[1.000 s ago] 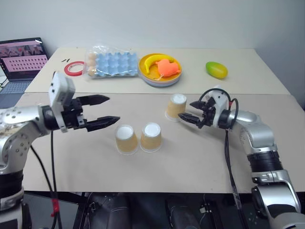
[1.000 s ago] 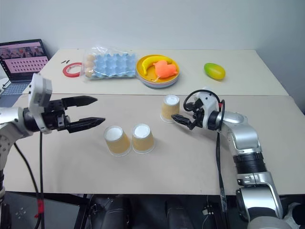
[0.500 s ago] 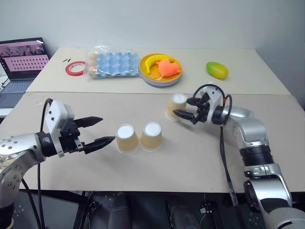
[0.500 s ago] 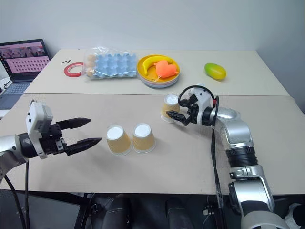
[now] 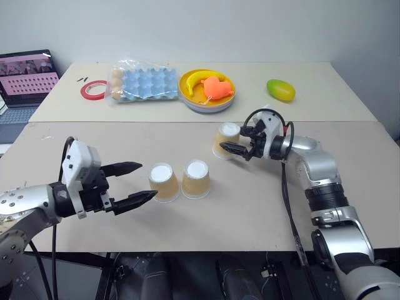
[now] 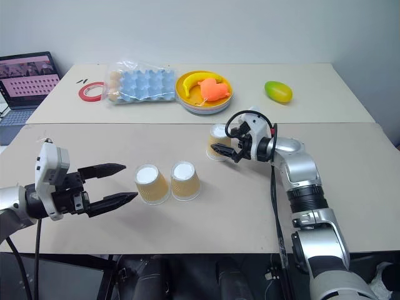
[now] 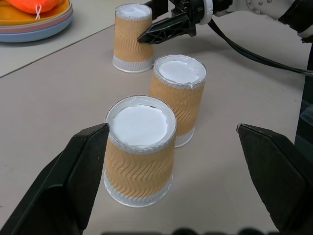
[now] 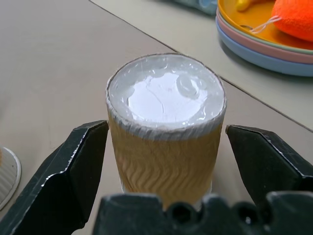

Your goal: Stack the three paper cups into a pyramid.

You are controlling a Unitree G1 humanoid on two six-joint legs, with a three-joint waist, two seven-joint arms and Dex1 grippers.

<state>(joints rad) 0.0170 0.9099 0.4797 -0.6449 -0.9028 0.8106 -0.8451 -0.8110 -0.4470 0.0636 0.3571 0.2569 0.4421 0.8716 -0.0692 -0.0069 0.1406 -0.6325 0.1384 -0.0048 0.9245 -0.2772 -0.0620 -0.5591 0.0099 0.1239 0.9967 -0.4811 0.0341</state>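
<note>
Head stereo pair looks forward and down over the desk (image 5: pixel 262 206) from mid-distance; both eyes share the whole scene, the laptop (image 5: pixel 25 78) at 10 o'clock. Left wrist camera sits low and near, facing the three paper cups (image 7: pixel 140 147). Right wrist camera, closer still, shares the farthest cup (image 8: pixel 165 129), its jaws flanking it.

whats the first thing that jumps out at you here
Three upside-down tan ribbed paper cups: two side by side near the beige table's front, a third farther back between the right hand's open black fingers. Behind it sits a yellow plate holding a banana and an orange toy.
</note>
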